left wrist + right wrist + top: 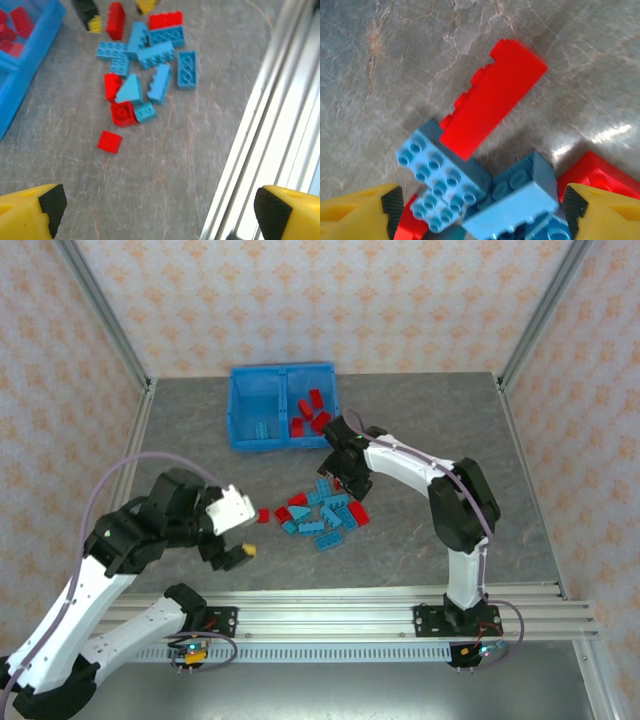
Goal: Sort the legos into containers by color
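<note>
A loose pile of red and light blue legos (322,514) lies mid-table, and one small red brick (109,141) sits apart at its left. The blue bin (283,390) stands behind, with a blue brick (262,428) in its left container and red bricks (308,412) in its right container. My right gripper (345,478) is open low over the pile's far edge. Its fingertips (390,204) are over a long red brick next to two light blue bricks (451,175). My left gripper (160,212) is wide open over bare table left of the pile, holding nothing.
An aluminium rail (350,602) runs along the near table edge, close to the left gripper's right finger (274,212). Frame posts and papered walls enclose the grey table (440,420). The bin's corner (30,55) is at the upper left of the left wrist view.
</note>
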### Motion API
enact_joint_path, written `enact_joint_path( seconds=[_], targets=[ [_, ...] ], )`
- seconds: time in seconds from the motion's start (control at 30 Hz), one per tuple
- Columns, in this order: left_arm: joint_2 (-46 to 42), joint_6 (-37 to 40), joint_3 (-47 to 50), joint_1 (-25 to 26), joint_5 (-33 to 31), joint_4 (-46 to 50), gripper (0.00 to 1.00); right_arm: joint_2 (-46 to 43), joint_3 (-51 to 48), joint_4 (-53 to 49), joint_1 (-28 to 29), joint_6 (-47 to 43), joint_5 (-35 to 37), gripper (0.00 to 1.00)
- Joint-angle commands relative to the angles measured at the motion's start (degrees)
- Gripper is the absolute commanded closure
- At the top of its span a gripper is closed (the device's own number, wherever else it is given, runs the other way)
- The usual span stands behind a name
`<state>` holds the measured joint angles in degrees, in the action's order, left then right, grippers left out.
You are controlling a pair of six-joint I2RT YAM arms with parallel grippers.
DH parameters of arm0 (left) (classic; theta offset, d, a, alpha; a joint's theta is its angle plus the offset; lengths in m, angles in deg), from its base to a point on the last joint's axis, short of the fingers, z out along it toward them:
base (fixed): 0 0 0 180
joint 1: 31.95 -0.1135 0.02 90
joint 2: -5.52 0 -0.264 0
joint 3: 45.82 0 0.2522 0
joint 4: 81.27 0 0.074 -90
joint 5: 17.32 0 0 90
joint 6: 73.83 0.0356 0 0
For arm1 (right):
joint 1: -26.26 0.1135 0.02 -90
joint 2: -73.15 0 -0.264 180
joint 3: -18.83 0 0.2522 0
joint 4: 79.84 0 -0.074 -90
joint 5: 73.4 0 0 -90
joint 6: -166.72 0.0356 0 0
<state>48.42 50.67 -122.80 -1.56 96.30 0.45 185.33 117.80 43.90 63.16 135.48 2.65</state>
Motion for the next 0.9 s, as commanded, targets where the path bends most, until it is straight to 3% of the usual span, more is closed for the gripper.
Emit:
enact_joint_path(
  seconds=[0.0, 0.23, 0.57, 0.87],
  targets=[
    [-0.38, 11.07, 0.22, 0.19, 1.58, 7.87, 0.00, 2.39, 2.81, 1.16, -0.78, 1.71, 1.50, 0.18],
    [1.25, 13.56, 0.57, 0.15, 4.06, 3.41, 0.00, 6.02, 2.38, 1.82, -1.84, 1.29, 1.29, 0.33],
    [-0.08, 13.76, 0.45, 0.11, 6.93, -3.76, 0.00, 1.63, -1.95, 1.34, -2.36, 0.51, 5.20, 0.67],
    [-2.63, 11.03, -0.32, 0.15, 8.04, -10.96, 0.00, -9.25, -2.83, 1.42, -1.21, -4.68, 9.01, 0.78]
  ],
)
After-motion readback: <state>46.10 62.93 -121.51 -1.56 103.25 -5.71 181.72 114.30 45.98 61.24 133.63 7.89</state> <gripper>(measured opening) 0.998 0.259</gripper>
